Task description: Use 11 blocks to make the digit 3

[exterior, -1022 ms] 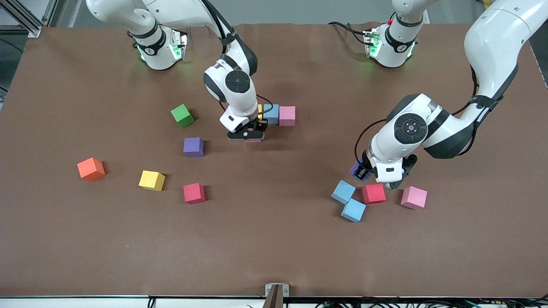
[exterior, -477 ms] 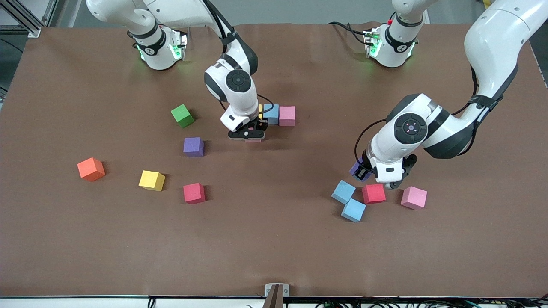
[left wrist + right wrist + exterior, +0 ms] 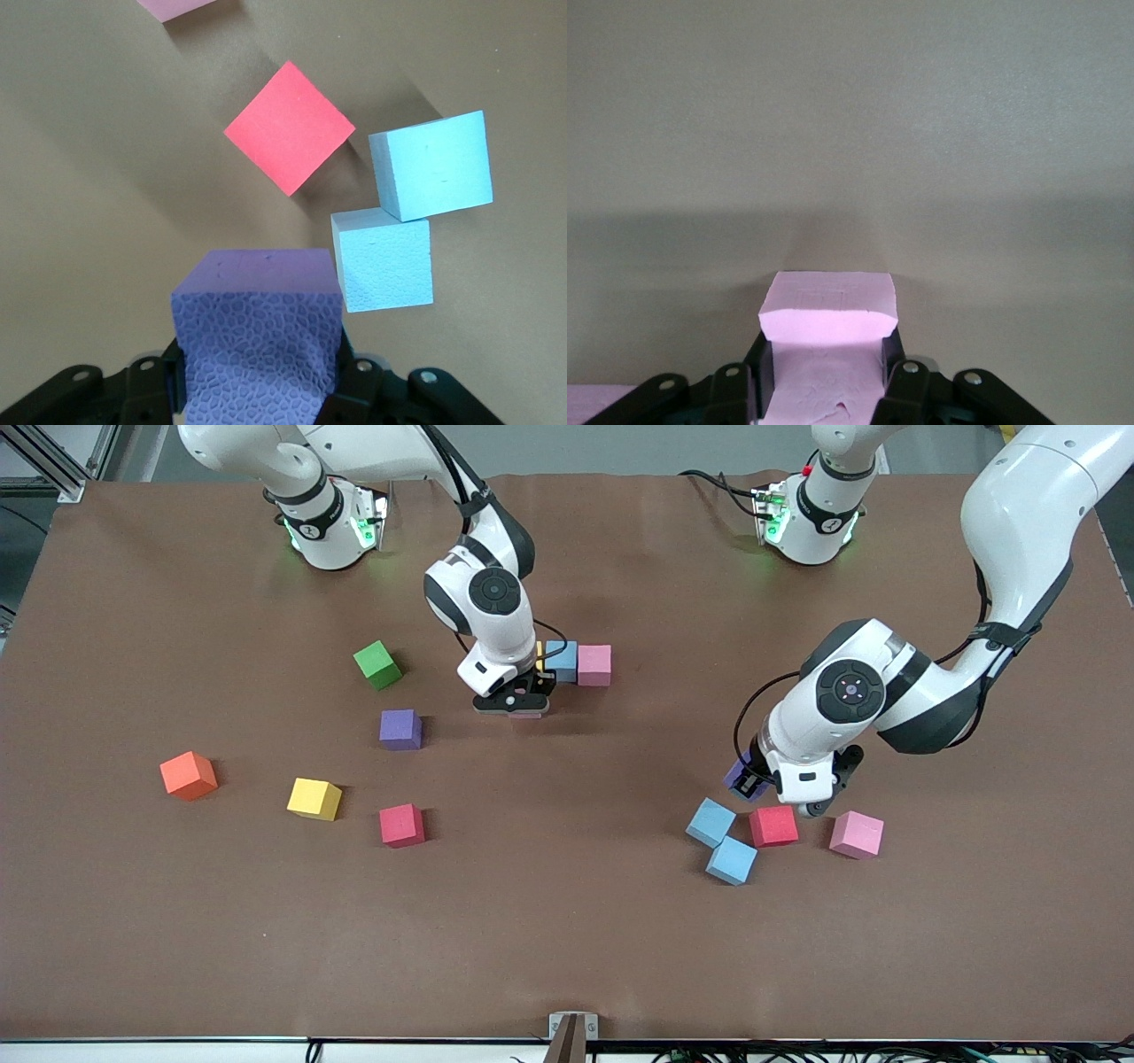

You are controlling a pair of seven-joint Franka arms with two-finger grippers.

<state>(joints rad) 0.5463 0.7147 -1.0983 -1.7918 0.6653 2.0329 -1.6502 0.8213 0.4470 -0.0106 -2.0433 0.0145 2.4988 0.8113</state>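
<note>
Front view, right gripper (image 3: 512, 707): I see it low over the table (image 3: 567, 957), just beside the row of cubes on the camera's side; its fingers are hidden under the hand from here.
Front view, row: yellow cube (image 3: 539, 656), mostly hidden by the arm, light blue cube (image 3: 562, 661) and pink cube (image 3: 594, 665), touching side by side near the table's middle.
Front view, left gripper (image 3: 769, 786): over the cluster at the left arm's end, a purple cube (image 3: 736, 776) showing at its edge.
Front view, cluster: two light blue cubes (image 3: 710, 822) (image 3: 733, 860) touching at a corner, a red cube (image 3: 773, 825) beside them, a pink cube (image 3: 857, 834) a little apart.
Front view, loose pieces toward the right arm's end: green cube (image 3: 377, 664), purple cube (image 3: 400, 729), orange cube (image 3: 189, 775), yellow cube (image 3: 314, 799), red cube (image 3: 402, 825), all apart from each other.
Left wrist view, claw: I read the fingers (image 3: 347, 382) pinching the purple cube (image 3: 257, 336) on two sides, raised above the table, with the red cube (image 3: 290, 127) and both light blue cubes (image 3: 431, 166) (image 3: 384, 259) below.
Right wrist view, claw: fingers (image 3: 891, 361) pressed onto a pink cube (image 3: 828, 310) from both sides; I cannot tell whether it rests on the table.
Right wrist view, corner: a strip of another pink cube (image 3: 602, 396).
</note>
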